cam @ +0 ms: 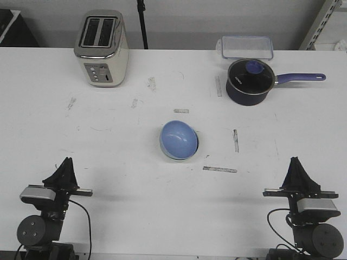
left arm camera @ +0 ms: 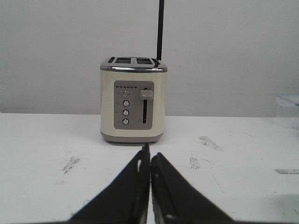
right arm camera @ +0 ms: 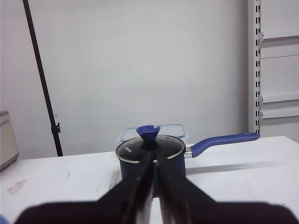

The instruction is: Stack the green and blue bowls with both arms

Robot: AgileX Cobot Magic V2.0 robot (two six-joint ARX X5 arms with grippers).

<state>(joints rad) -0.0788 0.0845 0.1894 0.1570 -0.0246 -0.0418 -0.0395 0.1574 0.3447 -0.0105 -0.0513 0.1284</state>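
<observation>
Surface (cam: 162, 216): white, scuffed. Blue bowl (cam: 179, 139) seen mid-surface, tilted, seemingly nested in green bowl (cam: 165, 152); judged light, rigid, glossy-slippery, best pinched at rim. Left gripper (cam: 65, 169), right gripper (cam: 297, 167): jaws closed, nothing held.

Toaster (cam: 101, 47) and saucepan (cam: 249, 81) stand far back.
</observation>
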